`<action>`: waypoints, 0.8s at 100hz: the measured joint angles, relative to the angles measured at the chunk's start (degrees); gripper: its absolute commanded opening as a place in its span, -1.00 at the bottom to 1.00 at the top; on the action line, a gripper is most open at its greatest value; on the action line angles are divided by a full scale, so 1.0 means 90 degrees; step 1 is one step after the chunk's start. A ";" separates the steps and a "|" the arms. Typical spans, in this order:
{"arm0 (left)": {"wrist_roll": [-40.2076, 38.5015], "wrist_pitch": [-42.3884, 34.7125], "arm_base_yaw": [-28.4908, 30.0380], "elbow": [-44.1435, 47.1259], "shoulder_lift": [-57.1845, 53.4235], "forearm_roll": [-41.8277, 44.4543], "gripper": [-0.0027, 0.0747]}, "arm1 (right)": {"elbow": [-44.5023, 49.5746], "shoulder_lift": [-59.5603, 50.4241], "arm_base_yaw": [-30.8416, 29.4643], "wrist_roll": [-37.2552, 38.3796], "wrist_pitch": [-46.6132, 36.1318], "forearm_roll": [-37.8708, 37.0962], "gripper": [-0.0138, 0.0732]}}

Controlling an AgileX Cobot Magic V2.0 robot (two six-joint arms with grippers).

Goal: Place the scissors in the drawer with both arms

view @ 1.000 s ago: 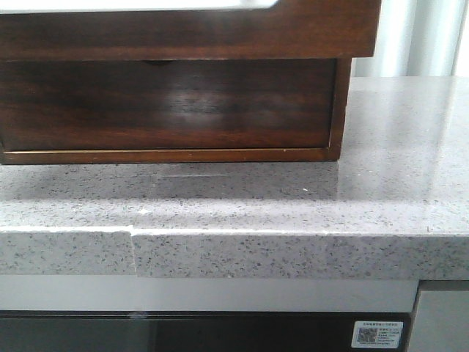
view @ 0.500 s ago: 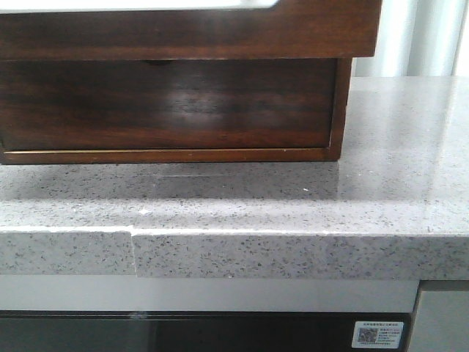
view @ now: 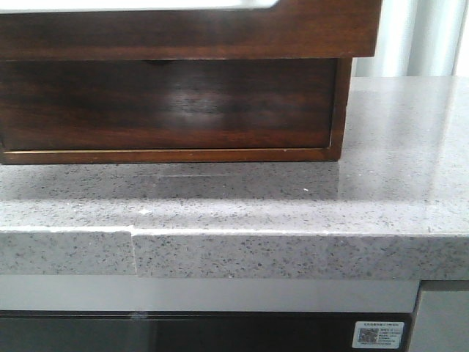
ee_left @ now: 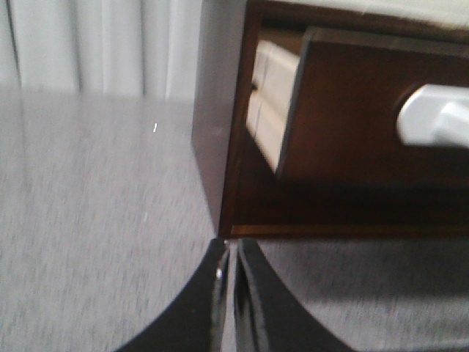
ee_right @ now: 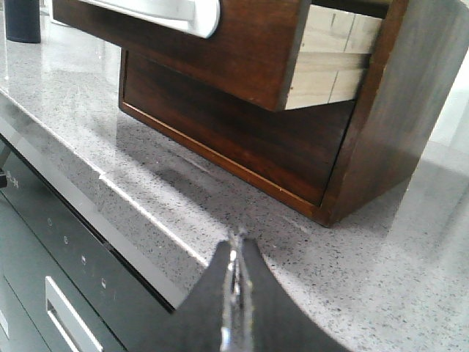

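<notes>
You see no scissors in any of the 3 views, so their position cannot be established; expect them to be light, stiff and slick at the blades, best pinched across the handles.

The drawer (ee_right: 220, 51) stands pulled out from the dark wooden box (ee_right: 410, 110), its pale side panels exposed and a white bar handle (ee_left: 432, 117) on its front. Judge it rigid and glossy; take it by that handle, not the face.

The left gripper (ee_left: 231, 264) has its fingers pressed together with nothing between them, low over the speckled grey countertop (view: 396, 183) at the box's corner. The right gripper (ee_right: 236, 253) is likewise closed and empty, near the opposite corner.

The drawer's interior is hidden. The front view cuts off the box's upper part, and neither arm appears there.
</notes>
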 measured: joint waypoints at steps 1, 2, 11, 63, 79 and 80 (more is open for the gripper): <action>0.0115 0.0024 0.0014 0.0024 0.0000 -0.0127 -0.98 | 0.0000 0.0000 0.0000 0.0000 0.0000 0.0000 -0.85; 0.0177 0.0075 0.0030 0.0036 0.0000 -0.0191 -0.98 | 0.0000 0.0000 0.0000 0.0000 0.0000 0.0000 -0.85; 0.1286 0.0220 0.0344 0.0214 0.0000 -0.1086 -0.98 | 0.0000 0.0000 0.0000 0.0010 0.0000 0.0000 -0.85; 0.4689 -0.0674 0.2133 0.0777 0.0000 -0.3329 -0.98 | 0.0000 0.0000 0.0000 0.0010 0.0000 0.0002 -0.85; 0.4647 0.0158 0.2225 0.0777 0.0000 -0.3339 -0.98 | 0.0000 0.0000 0.0000 0.0010 0.0000 0.0002 -0.85; 0.4648 0.0161 0.2225 0.0777 0.0000 -0.3339 -0.98 | 0.0000 0.0000 0.0000 0.0010 0.0000 0.0002 -0.85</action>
